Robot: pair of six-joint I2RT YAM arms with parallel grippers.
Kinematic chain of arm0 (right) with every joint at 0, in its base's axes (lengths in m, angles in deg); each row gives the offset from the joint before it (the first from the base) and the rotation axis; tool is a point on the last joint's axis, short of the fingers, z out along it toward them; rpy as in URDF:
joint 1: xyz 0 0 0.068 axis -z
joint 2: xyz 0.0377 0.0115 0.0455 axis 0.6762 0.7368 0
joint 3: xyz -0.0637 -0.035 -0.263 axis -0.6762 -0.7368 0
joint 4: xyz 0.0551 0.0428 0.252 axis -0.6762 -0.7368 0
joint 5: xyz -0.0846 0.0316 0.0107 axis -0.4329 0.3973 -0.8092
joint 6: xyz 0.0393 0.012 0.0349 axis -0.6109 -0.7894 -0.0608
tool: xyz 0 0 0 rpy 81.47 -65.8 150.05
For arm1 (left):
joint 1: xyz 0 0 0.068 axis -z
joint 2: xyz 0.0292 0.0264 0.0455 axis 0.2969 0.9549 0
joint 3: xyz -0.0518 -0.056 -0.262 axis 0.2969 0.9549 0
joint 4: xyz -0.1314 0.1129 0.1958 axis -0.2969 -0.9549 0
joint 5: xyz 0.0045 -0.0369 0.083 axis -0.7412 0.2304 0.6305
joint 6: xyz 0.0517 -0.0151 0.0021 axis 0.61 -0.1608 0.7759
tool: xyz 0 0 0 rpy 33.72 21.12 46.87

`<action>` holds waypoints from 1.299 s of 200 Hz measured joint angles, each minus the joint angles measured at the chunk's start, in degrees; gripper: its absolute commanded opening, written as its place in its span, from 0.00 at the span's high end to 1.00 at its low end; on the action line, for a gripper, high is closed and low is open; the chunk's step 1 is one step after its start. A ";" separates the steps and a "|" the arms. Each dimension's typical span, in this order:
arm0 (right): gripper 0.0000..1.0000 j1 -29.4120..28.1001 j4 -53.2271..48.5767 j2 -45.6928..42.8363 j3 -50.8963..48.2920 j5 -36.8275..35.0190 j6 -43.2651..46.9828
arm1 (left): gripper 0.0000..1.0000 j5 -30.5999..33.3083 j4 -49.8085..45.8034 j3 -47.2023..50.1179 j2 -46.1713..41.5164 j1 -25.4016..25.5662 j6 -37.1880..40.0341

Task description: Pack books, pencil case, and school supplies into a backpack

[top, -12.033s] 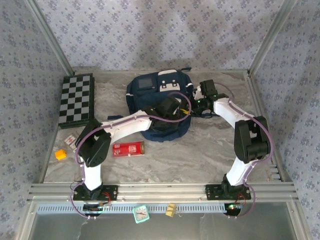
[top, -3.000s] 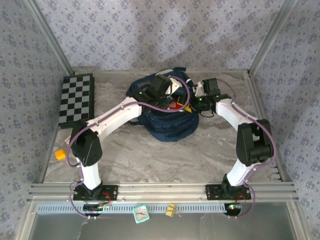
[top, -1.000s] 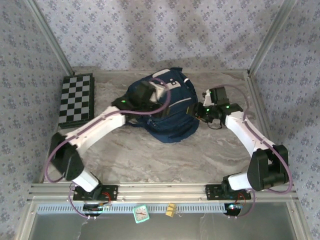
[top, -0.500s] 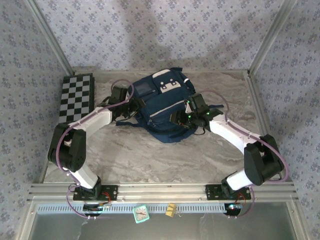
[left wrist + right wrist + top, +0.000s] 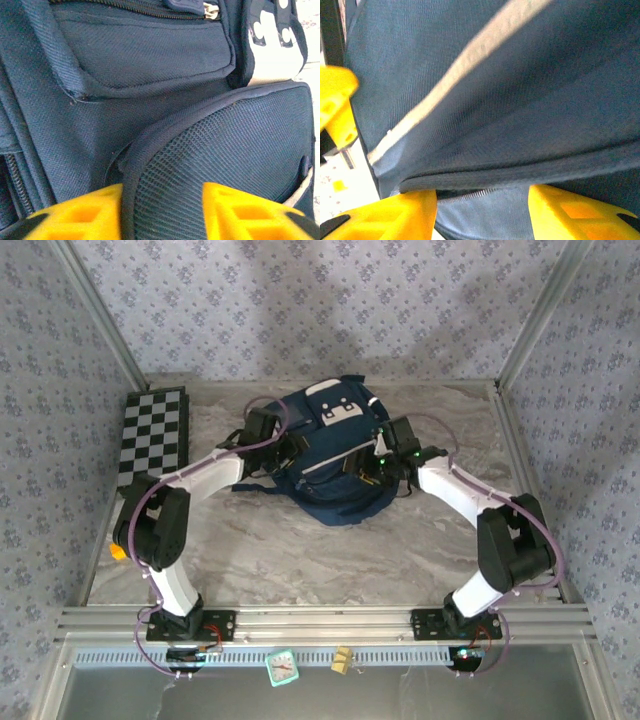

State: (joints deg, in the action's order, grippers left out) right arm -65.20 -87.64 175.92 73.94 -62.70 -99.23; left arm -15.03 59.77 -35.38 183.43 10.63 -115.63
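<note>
The navy backpack (image 5: 335,490) lies in the middle of the table with its white stripe and patches on top. My left gripper (image 5: 276,440) presses into its left side. In the left wrist view the yellow fingers (image 5: 75,215) stand apart over the mesh side pocket (image 5: 220,160), so the left gripper (image 5: 162,212) is open. My right gripper (image 5: 370,465) is against the bag's right side. There the right gripper (image 5: 482,212) stands open, with a fabric fold and zipper (image 5: 470,192) lying between the fingers. A tiny orange block (image 5: 118,551) sits by the left arm. Books and pencil case are hidden.
A black-and-white chequered board (image 5: 155,440) lies at the far left. A small teal clock (image 5: 283,668) and a little yellow item (image 5: 342,660) sit on the front rail. Metal frame posts and patterned walls close in the back and both sides.
My left gripper has slid right onto the backpack's side and its jaws stand open at the mesh pocket. The right gripper shifted slightly up along the bag's right side.
</note>
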 measured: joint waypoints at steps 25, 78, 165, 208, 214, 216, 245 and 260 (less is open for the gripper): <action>0.47 4.22 -2.01 1.86 3.93 0.57 2.49 | 0.86 3.13 0.68 -0.79 0.98 2.36 -3.45; 0.41 7.74 -9.40 -1.53 4.76 -3.93 8.90 | 1.00 10.08 0.76 -2.93 1.77 7.72 -10.38; 0.33 -14.43 -14.05 -9.16 -0.31 -25.09 2.51 | 1.00 13.73 0.85 -3.17 1.88 11.13 -17.62; 0.32 -20.02 -9.81 0.59 3.28 -30.73 -2.29 | 1.00 13.66 1.42 -2.93 1.88 11.13 -19.65; 0.32 -20.28 -9.35 1.11 3.28 -31.45 -3.13 | 1.00 13.53 1.55 -2.75 1.88 11.13 -20.00; 0.32 -20.31 -9.29 1.20 3.28 -31.58 -3.28 | 1.00 13.53 1.60 -2.69 1.88 11.13 -20.09; 0.32 -20.37 -6.45 2.27 3.54 -34.64 -5.46 | 1.00 13.25 3.15 -1.42 1.86 11.10 -21.66; 0.36 -20.37 -7.91 3.69 5.38 -36.59 -7.28 | 1.00 12.85 4.87 -0.55 1.86 11.10 -22.99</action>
State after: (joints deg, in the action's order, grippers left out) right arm -85.57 -95.55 179.62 79.32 -99.29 -106.51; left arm -2.18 64.65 -35.93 185.29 21.73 -138.62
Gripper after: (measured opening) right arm 0.668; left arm 0.054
